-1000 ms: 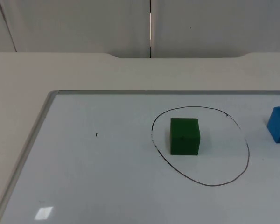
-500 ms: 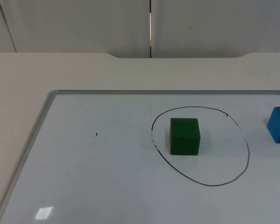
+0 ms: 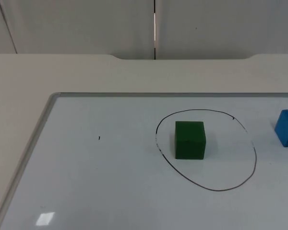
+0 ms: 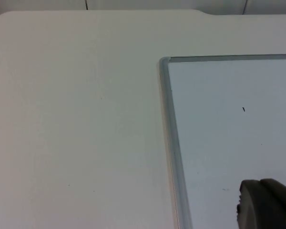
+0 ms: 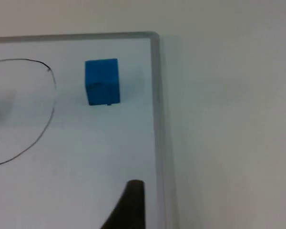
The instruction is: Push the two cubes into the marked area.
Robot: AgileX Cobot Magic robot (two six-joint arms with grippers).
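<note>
Cubes first: the green cube (image 3: 190, 139) sits inside the drawn circle (image 3: 255, 158) on the whiteboard (image 3: 86, 182), while the blue cube (image 3: 287, 127) rests outside it, near the board's right frame. Both look light, stiff and likely to slide easily on the slick board, so a flat push low on the blue one's outer face should do. Each gripper waits near its own board edge; the left one's fingers are closed; whether the right one's are open or closed, I cannot tell.
</note>
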